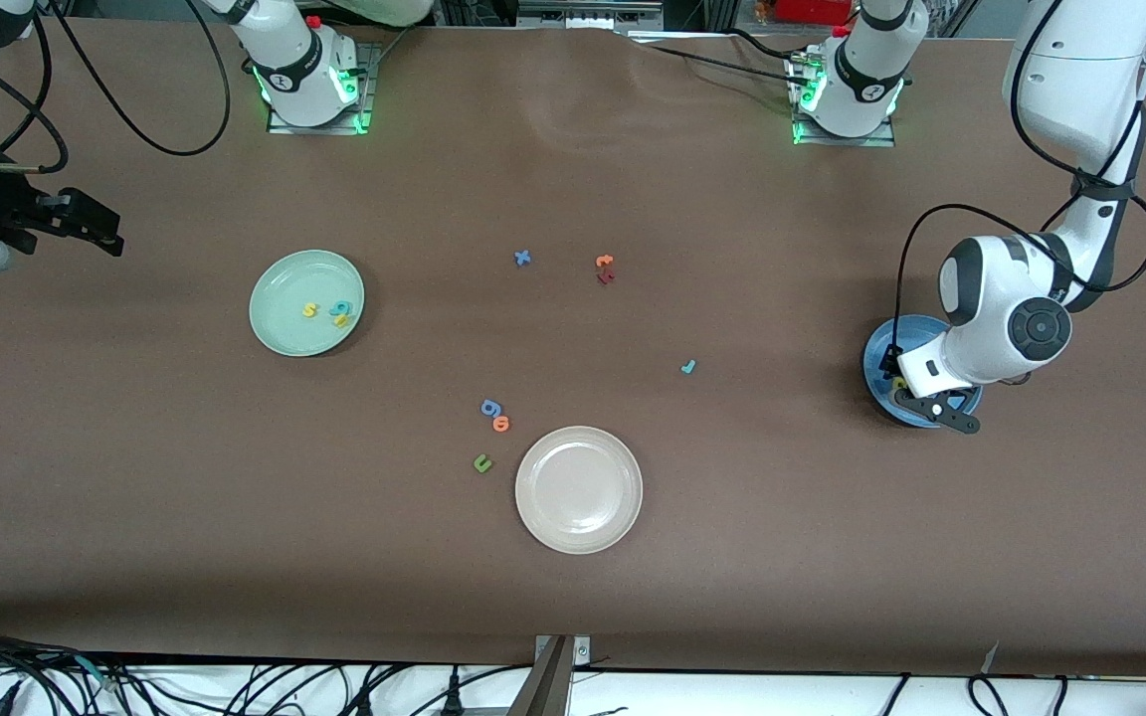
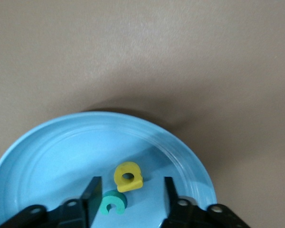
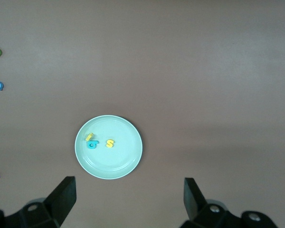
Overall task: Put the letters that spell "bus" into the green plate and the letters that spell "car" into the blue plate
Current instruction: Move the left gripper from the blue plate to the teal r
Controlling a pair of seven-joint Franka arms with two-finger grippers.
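The blue plate lies at the left arm's end of the table, partly hidden by that arm. My left gripper hangs low over it, open. On the plate a yellow a and a teal c lie loose between the fingers, touched by neither. The thin teal r lies on the bare table. The green plate holds a yellow s, teal b and yellow u. My right gripper waits open past the green plate, at the right arm's end.
A beige-white plate sits near the front middle. Beside it lie a blue g, an orange o and a green u. A blue x, an orange t and a dark red letter lie mid-table.
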